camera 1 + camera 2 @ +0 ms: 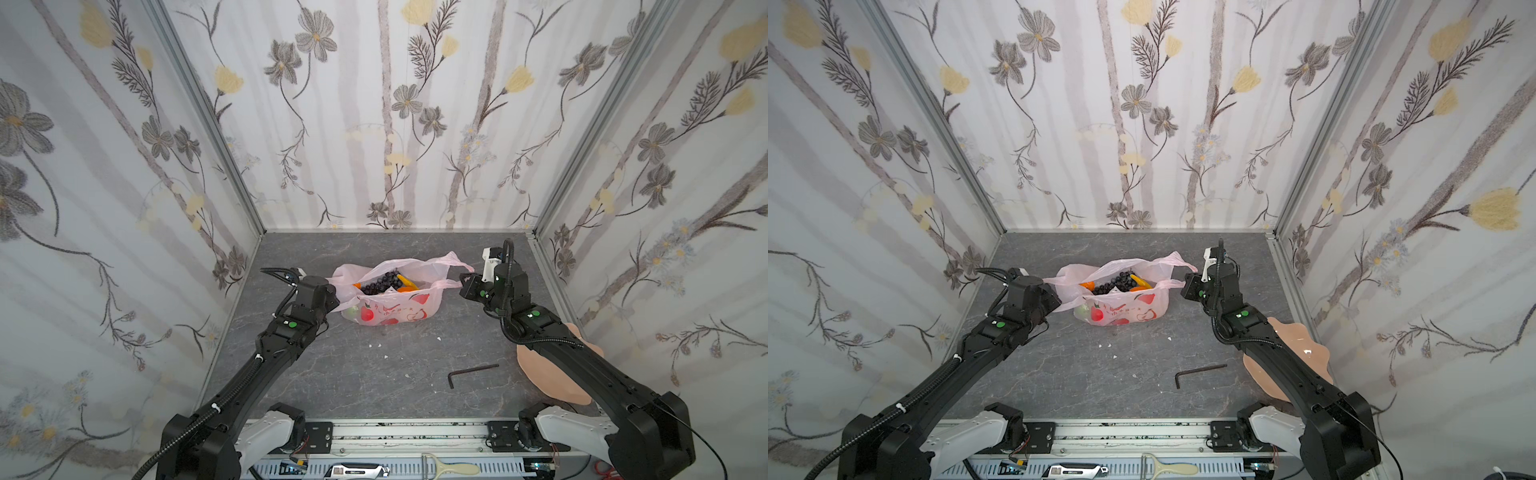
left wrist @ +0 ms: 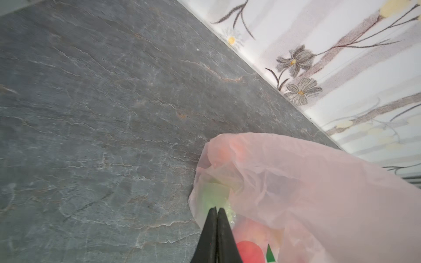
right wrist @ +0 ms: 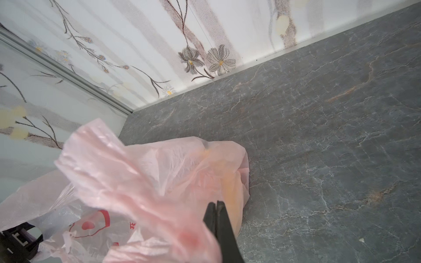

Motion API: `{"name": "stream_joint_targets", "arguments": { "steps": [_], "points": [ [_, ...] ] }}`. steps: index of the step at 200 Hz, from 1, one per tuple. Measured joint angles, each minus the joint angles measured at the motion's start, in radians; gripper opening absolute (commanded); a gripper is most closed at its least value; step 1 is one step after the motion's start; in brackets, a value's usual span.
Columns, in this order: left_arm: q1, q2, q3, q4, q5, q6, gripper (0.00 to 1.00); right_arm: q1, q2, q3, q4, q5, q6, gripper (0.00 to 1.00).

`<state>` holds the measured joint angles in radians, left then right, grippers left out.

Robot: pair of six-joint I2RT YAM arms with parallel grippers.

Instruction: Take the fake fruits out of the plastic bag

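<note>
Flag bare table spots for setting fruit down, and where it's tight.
Free: the front-centre table between crumbs, hex key and front rail; also the strip between bag and back wall. Tight: both bag ends, where the left tool and right tool pinch it, and the right edge, where the dish sits under the right arm.

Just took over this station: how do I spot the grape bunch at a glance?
On the grey stone-look table, find the pale-pink plastic bag near the middle, toward the back wall. In its open mouth the grape bunch lies between an orange and a yellow banana; it is the only dark, beaded cluster there.
</note>
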<state>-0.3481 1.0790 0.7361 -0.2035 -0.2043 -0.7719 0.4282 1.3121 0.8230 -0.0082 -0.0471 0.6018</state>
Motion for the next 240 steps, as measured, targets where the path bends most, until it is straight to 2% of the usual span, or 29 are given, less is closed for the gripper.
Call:
{"name": "stream_joint_targets", "arguments": {
  "steps": [27,65,89,113,132,159,182,203,221,240],
  "points": [
    [-0.051,0.007,-0.002,0.05,0.042,-0.001,0.0,0.002,-0.029,-0.018,0.004,0.005,-0.006,0.01],
    [-0.097,0.031,-0.02,0.099,0.043,0.01,0.0,-0.021,-0.015,-0.04,-0.005,0.079,-0.037,0.0],
    [-0.055,0.026,-0.1,0.132,0.036,0.016,0.0,-0.08,0.052,-0.113,-0.019,0.096,-0.038,0.0],
    [0.036,0.068,-0.188,0.185,0.135,0.025,0.0,-0.097,0.113,-0.153,-0.032,0.047,-0.037,0.0],
    [0.044,0.095,-0.205,0.2,0.182,0.043,0.0,-0.103,0.129,-0.157,-0.022,0.047,-0.038,0.0],
    [0.026,0.098,-0.203,0.219,0.196,0.063,0.0,-0.104,0.135,-0.14,-0.018,0.051,-0.046,0.0],
    [-0.026,0.098,-0.187,0.221,0.182,0.082,0.0,-0.104,0.124,-0.123,-0.029,0.057,-0.058,0.28],
    [-0.074,0.097,-0.18,0.224,0.158,0.086,0.0,-0.104,0.05,-0.121,-0.051,0.055,-0.065,0.63],
    [-0.106,0.089,-0.18,0.224,0.14,0.091,0.0,-0.104,-0.048,-0.121,-0.083,0.053,-0.082,0.75],
    [-0.128,0.082,-0.178,0.225,0.122,0.092,0.0,-0.102,-0.151,-0.101,-0.151,0.054,-0.092,0.78]
  ]
}}
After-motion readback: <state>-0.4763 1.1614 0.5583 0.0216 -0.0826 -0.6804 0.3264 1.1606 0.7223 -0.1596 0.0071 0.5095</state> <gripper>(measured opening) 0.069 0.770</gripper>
